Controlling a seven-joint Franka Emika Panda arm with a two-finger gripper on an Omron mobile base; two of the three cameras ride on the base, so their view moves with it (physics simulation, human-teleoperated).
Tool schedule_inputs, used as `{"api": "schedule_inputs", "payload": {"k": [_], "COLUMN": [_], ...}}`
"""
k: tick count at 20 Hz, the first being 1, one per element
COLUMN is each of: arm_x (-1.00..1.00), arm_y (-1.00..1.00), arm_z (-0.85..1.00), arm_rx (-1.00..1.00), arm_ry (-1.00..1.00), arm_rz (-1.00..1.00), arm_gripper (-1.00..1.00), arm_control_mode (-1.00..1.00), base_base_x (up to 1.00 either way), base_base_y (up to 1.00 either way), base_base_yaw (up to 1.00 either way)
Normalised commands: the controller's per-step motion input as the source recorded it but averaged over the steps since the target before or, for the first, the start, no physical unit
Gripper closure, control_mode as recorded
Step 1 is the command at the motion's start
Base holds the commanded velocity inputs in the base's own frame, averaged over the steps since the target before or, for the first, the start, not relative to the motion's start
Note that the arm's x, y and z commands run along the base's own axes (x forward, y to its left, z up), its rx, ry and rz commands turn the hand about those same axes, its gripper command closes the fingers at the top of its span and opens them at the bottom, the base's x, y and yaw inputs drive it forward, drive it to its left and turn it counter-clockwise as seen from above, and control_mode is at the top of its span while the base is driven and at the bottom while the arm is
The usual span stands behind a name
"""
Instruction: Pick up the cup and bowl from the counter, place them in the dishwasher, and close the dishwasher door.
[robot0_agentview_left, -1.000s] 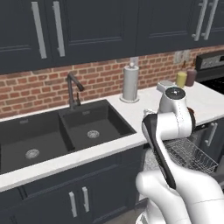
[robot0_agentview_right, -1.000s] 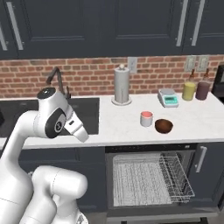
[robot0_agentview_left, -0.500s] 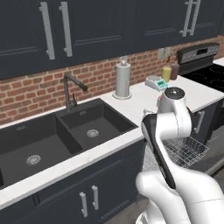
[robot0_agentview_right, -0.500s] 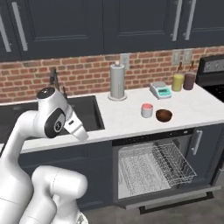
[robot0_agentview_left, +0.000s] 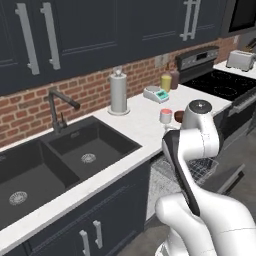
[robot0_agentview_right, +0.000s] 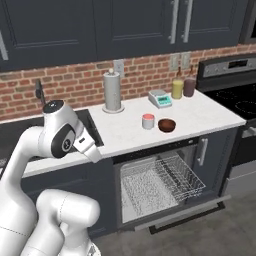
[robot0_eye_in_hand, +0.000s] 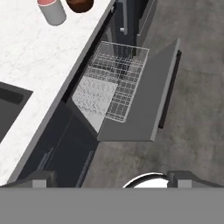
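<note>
1. The gripper (robot0_eye_in_hand: 112, 177) is spread wide and holds nothing, high above the floor.
2. Below it, the dishwasher door (robot0_eye_in_hand: 144, 98) lies open and the rack (robot0_agentview_right: 165, 181) is pulled out.
3. Farther on the counter (robot0_agentview_right: 200, 112), the cup (robot0_agentview_right: 148, 121) stands just beside the bowl (robot0_agentview_right: 167, 125); I think it is best to descend straight over the cup, clear of the bowl.

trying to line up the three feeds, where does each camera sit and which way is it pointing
Left base view: behind the arm to its left, facing forward and down over the sink and counter; the white arm rises at lower right.
Right base view: behind the arm to its right, facing the counter and the open dishwasher; the arm rises at lower left.
Hand view: on the hand, looking down at the dishwasher door; the gripper shows at the bottom, open.
All three share the cup, bowl and wire rack.
</note>
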Motion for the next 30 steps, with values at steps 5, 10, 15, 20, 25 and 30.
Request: {"api": "schedule_inputs", "payload": {"k": [5, 10, 15, 20, 25, 30], "arm_x": [0.0, 0.0, 0.0, 0.0, 0.0, 0.0], "arm_y": [0.0, 0.0, 0.0, 0.0, 0.0, 0.0], "arm_z": [0.0, 0.0, 0.0, 0.0, 0.0, 0.0], "arm_rx": [0.0, 0.0, 0.0, 0.0, 0.0, 0.0], "arm_ry": [0.0, 0.0, 0.0, 0.0, 0.0, 0.0], "arm_rz": [0.0, 0.0, 0.0, 0.0, 0.0, 0.0], "arm_gripper": [-1.0, -1.0, -1.0, -1.0, -1.0, -1.0], "arm_control_mode": [1.0, 1.0, 1.0, 1.0, 1.0, 1.0], "base_base_x": [0.0, 0.0, 0.03, 0.16, 0.3, 0.31], "base_base_y": [0.0, 0.0, 0.0, 0.16, 0.51, 0.57], "base_base_yaw": [-0.28, -0.28, -0.29, -0.31, -0.3, -0.27]}}
